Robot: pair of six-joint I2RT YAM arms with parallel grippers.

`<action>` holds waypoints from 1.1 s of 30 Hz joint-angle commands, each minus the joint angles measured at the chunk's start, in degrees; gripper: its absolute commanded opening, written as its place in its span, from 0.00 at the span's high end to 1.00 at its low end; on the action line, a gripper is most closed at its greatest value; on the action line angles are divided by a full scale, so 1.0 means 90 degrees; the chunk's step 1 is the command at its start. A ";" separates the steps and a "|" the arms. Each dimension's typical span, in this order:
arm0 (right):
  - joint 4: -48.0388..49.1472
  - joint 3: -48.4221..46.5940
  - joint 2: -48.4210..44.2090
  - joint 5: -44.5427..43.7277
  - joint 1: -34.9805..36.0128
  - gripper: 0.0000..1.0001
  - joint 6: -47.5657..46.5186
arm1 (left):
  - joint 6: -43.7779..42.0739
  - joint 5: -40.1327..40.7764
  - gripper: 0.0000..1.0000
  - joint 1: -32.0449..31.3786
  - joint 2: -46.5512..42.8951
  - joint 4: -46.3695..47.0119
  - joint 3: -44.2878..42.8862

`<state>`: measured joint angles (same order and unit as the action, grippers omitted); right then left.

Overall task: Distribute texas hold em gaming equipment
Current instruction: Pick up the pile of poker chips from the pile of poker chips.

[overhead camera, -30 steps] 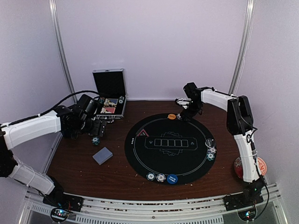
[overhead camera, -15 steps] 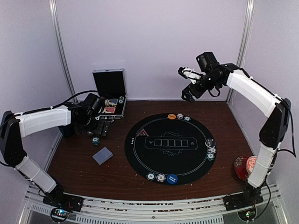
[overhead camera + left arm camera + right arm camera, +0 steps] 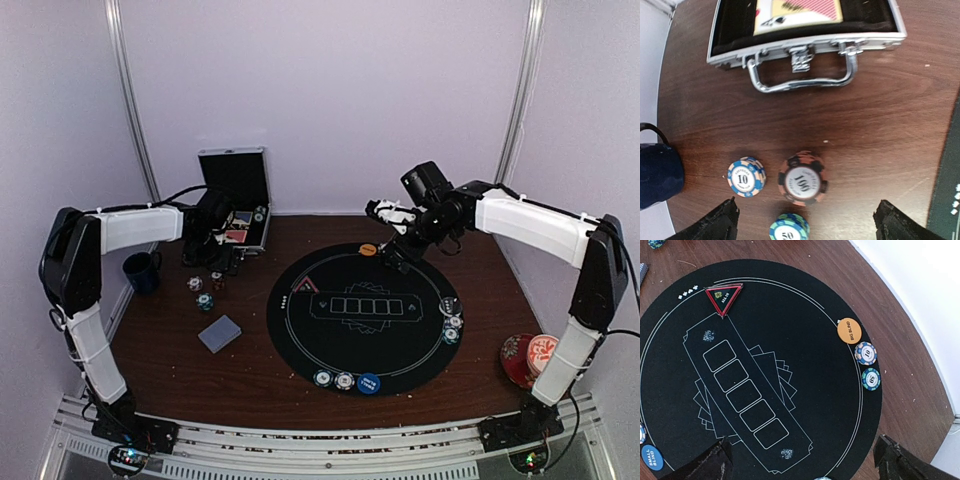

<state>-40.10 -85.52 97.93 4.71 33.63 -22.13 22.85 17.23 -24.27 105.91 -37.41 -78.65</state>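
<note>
Grippers both spread wide, nothing held. L gripper (image 3: 806, 215) hangs over bare wood just in front of open aluminium case (image 3: 805, 42). Under it are 3 small stacks of chips close together: 10 chips (image 3: 746, 176), 100 chips (image 3: 802, 179), and 50 chips (image 3: 789, 227) nearest the wrist cam. Dark blue mug (image 3: 657, 170) stands to their left.

R gripper (image 3: 392, 247) sits above far rim of round black mat (image 3: 805, 390). On that rim: orange BIG BLIND disc (image 3: 849, 330), then another 10-value chip (image 3: 865, 353) and another 50-value chip (image 3: 871, 378) side by side.

Red ALL IN triangle (image 3: 723, 296) lies on mat's left part. Blue SMALL BLIND disc (image 3: 369, 383) is at near rim w/ 2 chips (image 3: 322, 378) alongside. A few more chips (image 3: 451, 322) sit at right rim.

Card deck (image 3: 220, 333) lies flat on wood, left of mat. Red cup + saucer (image 3: 530, 358) is at far right, off mat.
</note>
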 commanded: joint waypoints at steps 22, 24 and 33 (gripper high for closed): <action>0.0894 0.0429 0.0423 -0.1158 0.0443 0.00 -0.0139 | -0.0078 -0.0864 0.08 0.0623 0.0377 0.0533 0.0110; 0.0906 0.0439 0.0454 -0.1158 0.0443 0.00 -0.0139 | -0.0087 -0.0899 0.12 0.0646 0.0399 0.0543 0.0097; 0.0930 0.0467 0.0507 -0.1160 0.0443 0.00 -0.0149 | -0.0117 -0.1087 0.24 0.0706 0.0456 0.0616 0.0105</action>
<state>-32.42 -82.11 101.69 -4.60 37.60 -22.81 22.35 9.06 -18.52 109.25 -34.02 -77.19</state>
